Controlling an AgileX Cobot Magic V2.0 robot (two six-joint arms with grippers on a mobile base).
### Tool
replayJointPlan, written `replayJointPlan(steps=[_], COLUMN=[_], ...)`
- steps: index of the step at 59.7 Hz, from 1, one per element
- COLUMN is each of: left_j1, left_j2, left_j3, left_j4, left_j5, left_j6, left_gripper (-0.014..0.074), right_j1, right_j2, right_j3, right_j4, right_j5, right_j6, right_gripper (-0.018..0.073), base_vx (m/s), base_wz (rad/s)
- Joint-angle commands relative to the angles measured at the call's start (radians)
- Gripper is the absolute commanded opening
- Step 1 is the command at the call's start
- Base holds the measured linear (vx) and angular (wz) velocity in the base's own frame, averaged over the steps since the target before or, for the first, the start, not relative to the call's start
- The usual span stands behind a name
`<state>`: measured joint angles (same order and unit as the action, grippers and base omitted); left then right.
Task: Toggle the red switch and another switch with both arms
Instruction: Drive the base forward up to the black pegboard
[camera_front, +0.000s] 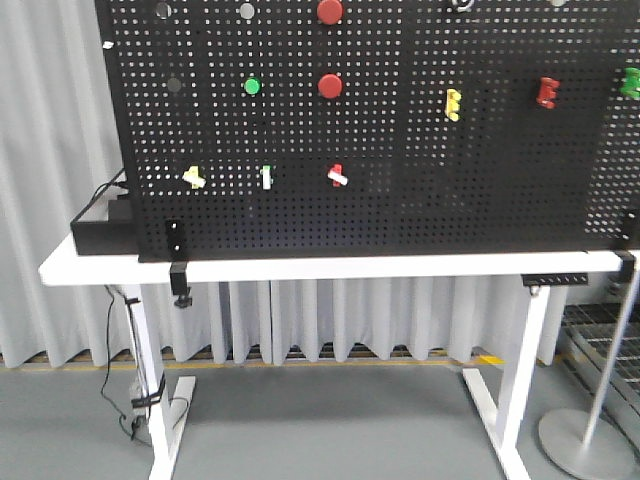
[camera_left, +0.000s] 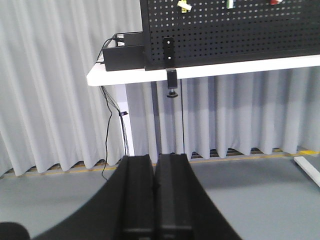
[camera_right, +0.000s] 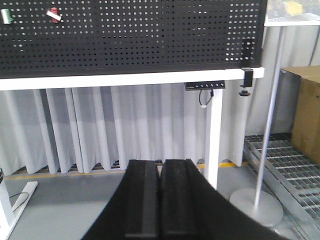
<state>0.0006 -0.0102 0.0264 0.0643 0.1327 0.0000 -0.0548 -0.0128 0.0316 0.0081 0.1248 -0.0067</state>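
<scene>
— Black and blurred at the bottom of each wrist view: left arm (camera_left: 150, 215) and right arm (camera_right: 160, 215). How do the jaws stand?
— Clenched on both, flat together, grasping nothing, well below the pegboard (camera_front: 420, 200).
— Where is the red switch (camera_front: 337, 176)?
— On the pegboard's lowest row of fittings, roughly mid-board, white lever tilted.
— And the pale yellow switch (camera_front: 194, 178)?
— Same row, near the pegboard's left edge. A slim white switch (camera_front: 266, 177) on a green base sits between the two.
— What about the pegboard itself?
— Upright on the white bench (camera_front: 300, 268).
</scene>
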Motion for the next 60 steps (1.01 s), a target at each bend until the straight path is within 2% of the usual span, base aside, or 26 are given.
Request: replayJointPlan(steps=[1,60], left_j1=[-0.002,-0.002], left_j2=[-0.019,-0.019], left_j3=[0.019,0.019], left_j4=[-0.006,-0.006], left_j5=[-0.077,-0.077], left_j6=[-0.007,-0.007], left_gripper=[0.0002,0.0002], right_j1=[-0.007,-0.007], right_j2=[-0.011,-0.011], right_j3=[0.005,0.005], right_j4=[-0.008,-0.008], right_j5=[-0.084,-0.084], right_j6=[-0.005,-0.005], right_gripper=[-0.0006,-0.0006], base_vx=[0.40,0.35], base_wz=[0.03,0.05])
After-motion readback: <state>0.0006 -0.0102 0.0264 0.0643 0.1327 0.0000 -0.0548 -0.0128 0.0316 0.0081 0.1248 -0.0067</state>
